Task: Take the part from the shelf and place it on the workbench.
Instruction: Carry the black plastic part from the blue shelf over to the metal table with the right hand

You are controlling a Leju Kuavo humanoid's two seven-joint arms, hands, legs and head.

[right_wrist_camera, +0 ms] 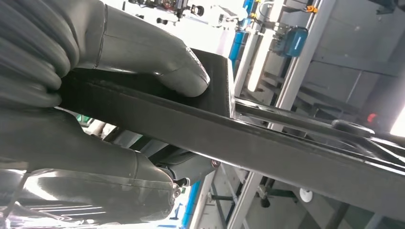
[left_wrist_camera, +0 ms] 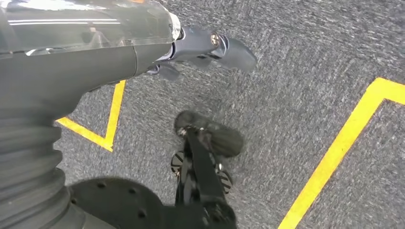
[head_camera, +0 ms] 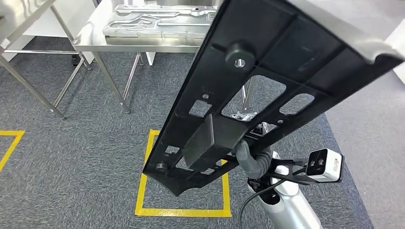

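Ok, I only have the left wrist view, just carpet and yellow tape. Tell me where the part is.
Observer: The black part is held up in the right hand, a long panel tilted across the head view.
Operator: Confirm the grip.
Observer: In the right wrist view the thumb presses one face of the part and the fingers wrap the other.
Operator: Give me the workbench.
Observer: A metal table stands ahead, beyond the yellow floor square, with a silver stamped panel lying on it.
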